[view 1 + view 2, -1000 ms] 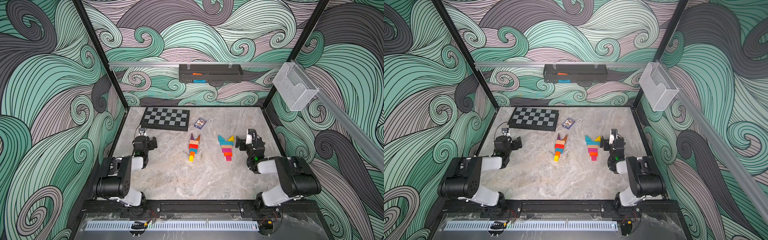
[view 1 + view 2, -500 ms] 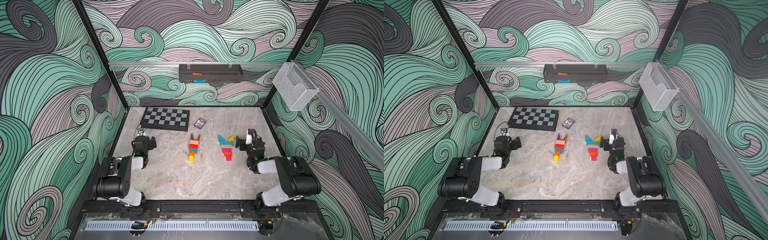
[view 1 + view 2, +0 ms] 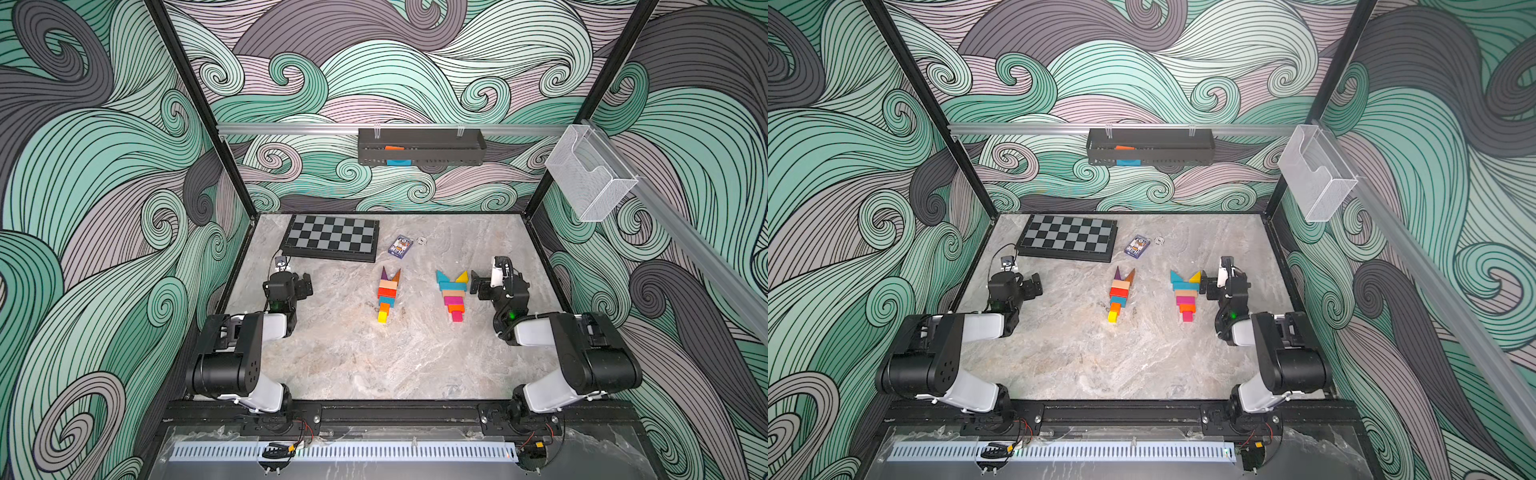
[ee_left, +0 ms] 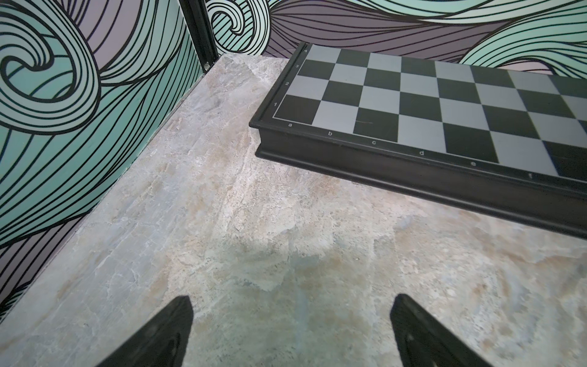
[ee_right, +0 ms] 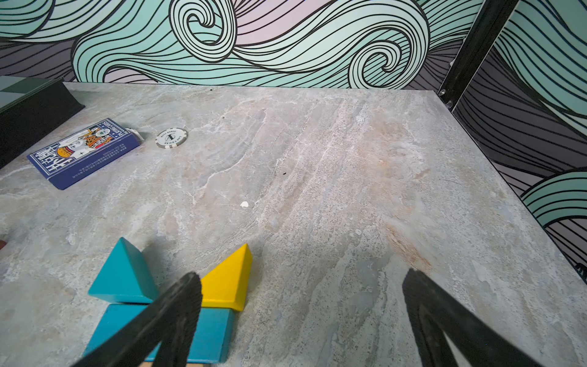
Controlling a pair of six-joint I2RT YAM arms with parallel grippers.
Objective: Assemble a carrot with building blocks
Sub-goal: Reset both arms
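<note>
Two flat rows of blocks lie mid-table [image 3: 374,365], each tapering toward the robot. The left carrot [image 3: 386,297] runs from purple and brown wedges at its far end down to a yellow cube. The right carrot [image 3: 452,296] runs from a teal and a yellow wedge down to a pink tip. The right gripper [image 3: 484,286] sits low just beside the right carrot's wedge end, on the side away from the left carrot, with its jaws spread wide. In the right wrist view only bare table shows between them. One finger [image 5: 178,305] crosses in front of the teal cuboid [image 5: 209,333] and the edge of the yellow wedge [image 5: 230,279]; whether it touches them I cannot tell. The teal wedge [image 5: 124,273] stands outside the jaws, beyond that finger. The left gripper [image 4: 292,314] is also spread wide over bare table, well apart from both carrots and near the chessboard [image 4: 444,111]. A card box [image 5: 84,152] and a chip [image 5: 171,137] lie farther back.
</note>
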